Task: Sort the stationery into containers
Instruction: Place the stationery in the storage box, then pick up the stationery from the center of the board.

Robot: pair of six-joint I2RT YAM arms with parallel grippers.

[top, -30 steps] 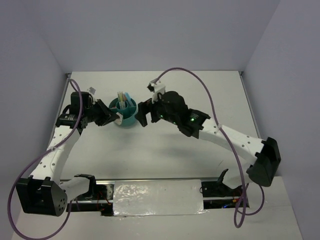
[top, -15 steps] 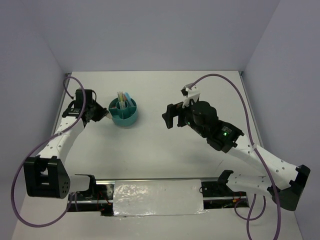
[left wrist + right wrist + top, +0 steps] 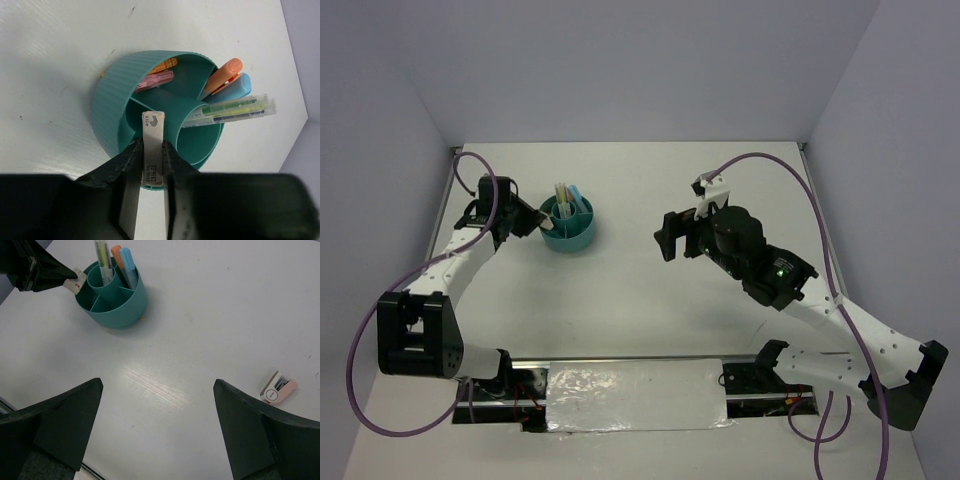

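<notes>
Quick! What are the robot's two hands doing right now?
Left hand: closed on a white eraser, at the tub's rim.
Right hand: open, holding nothing.

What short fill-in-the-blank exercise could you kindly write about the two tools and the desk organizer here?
The left tool is shut on a white eraser at the rim of the ___ organizer. The right tool is ___ and holds nothing. The yellow-green pens stand in the organizer's ___ cup.
Missing words: teal; open; centre.
</notes>
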